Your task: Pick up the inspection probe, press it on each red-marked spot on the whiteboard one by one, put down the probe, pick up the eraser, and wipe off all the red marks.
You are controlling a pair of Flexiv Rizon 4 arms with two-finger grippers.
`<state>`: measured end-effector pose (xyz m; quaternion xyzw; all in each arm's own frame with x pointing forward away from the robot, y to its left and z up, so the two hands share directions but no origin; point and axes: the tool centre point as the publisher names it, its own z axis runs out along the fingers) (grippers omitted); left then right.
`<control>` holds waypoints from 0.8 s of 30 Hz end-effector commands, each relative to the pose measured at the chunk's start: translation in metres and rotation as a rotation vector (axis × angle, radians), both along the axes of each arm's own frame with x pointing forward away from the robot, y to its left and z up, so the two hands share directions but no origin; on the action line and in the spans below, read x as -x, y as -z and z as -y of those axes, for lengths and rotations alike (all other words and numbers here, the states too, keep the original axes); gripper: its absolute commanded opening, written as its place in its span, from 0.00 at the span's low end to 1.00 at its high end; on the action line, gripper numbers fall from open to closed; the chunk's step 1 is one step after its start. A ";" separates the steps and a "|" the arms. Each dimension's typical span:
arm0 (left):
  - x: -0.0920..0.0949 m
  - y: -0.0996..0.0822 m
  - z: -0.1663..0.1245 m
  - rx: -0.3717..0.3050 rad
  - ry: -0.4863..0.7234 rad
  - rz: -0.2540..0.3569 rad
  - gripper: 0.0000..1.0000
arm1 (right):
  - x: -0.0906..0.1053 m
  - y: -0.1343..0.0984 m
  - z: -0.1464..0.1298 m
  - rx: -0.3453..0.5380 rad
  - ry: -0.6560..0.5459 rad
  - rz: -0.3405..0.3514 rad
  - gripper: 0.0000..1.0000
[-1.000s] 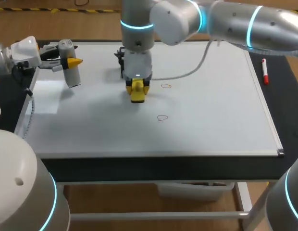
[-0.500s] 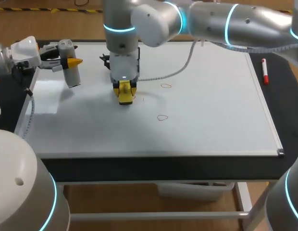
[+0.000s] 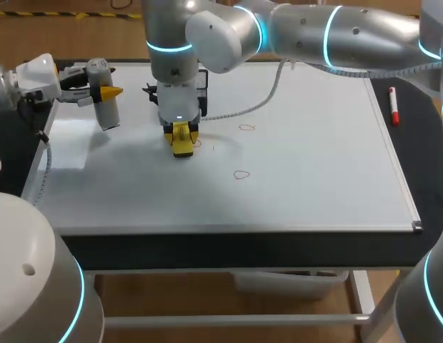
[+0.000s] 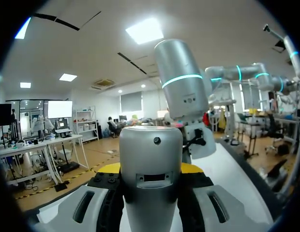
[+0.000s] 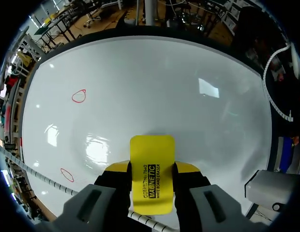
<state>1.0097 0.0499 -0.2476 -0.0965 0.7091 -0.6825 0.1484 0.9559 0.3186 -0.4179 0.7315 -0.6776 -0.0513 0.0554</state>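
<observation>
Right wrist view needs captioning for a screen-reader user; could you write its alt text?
Jaws shut on a yellow eraser, seen against the whiteboard. Two red oval marks show on the board: one well ahead of the eraser, one close beside the jaws.

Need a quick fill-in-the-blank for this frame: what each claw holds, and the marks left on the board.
1. The right claw is shut on a ____ eraser.
2. The head view shows ____ whole red loops on the whiteboard.
3. The left claw is shut on the ____, not the eraser.
Missing words: yellow; two; probe.
</observation>
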 end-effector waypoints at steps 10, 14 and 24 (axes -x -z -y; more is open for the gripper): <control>0.001 -0.001 0.000 -0.001 -0.002 0.001 0.00 | -0.002 0.005 0.010 0.003 0.005 0.012 0.00; 0.001 -0.001 0.000 -0.001 -0.002 0.001 0.00 | -0.002 0.008 0.017 0.008 0.018 0.013 0.00; 0.001 -0.001 0.000 -0.001 -0.002 0.001 0.00 | -0.001 0.011 0.036 0.015 0.063 0.026 0.00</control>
